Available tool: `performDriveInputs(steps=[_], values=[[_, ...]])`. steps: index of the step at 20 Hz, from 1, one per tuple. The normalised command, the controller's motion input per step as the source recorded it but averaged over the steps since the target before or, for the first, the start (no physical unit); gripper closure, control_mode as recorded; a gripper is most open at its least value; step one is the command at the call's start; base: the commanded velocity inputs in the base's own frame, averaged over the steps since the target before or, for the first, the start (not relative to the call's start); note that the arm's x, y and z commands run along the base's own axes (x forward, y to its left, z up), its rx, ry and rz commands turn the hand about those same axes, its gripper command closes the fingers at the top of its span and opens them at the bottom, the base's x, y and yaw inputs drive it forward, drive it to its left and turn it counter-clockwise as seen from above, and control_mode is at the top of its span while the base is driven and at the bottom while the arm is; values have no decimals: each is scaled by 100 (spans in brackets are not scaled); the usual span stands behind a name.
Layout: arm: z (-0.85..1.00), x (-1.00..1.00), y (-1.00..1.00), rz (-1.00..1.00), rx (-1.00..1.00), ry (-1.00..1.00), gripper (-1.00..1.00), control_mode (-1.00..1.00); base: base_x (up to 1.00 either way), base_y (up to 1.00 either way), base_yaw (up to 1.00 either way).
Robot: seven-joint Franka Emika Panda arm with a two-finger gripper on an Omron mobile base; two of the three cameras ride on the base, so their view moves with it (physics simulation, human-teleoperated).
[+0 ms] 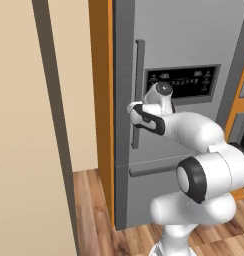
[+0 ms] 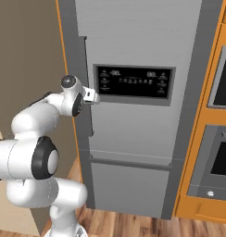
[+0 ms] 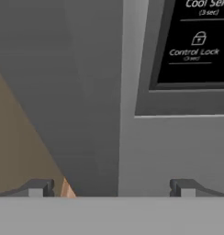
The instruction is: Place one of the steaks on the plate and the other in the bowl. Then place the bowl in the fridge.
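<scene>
The tall grey steel fridge stands shut right in front of me, with its black display panel. My gripper is open at the long vertical handle of the upper door, at mid height. In the hand view the handle rises as a dark grey band between the widely spread fingertips, and nothing is held. The steaks, the plate and the bowl are out of view.
An orange cabinet with built-in ovens adjoins the fridge on the right. A beige wall panel stands close on the left. The fridge's lower drawer has a horizontal handle. Wooden floor lies below.
</scene>
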Motion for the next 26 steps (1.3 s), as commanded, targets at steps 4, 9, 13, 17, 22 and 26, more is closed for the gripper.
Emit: performDriveInputs(steps=[4,9,13,17,22,26], values=[[0,36,23,-7,0,0,-100,-100,0,0,0],[-6,45,0,0,0,0,-100,-100,0,0,0],[-10,39,0,0,0,0,-100,-100,0,0,0],[-9,31,-2,0,0,0,-100,-100,0,0,0],[-18,38,-16,0,0,0,-100,-100,0,0,0],[-2,57,-12,1,2,2,-100,-100,0,0,0]])
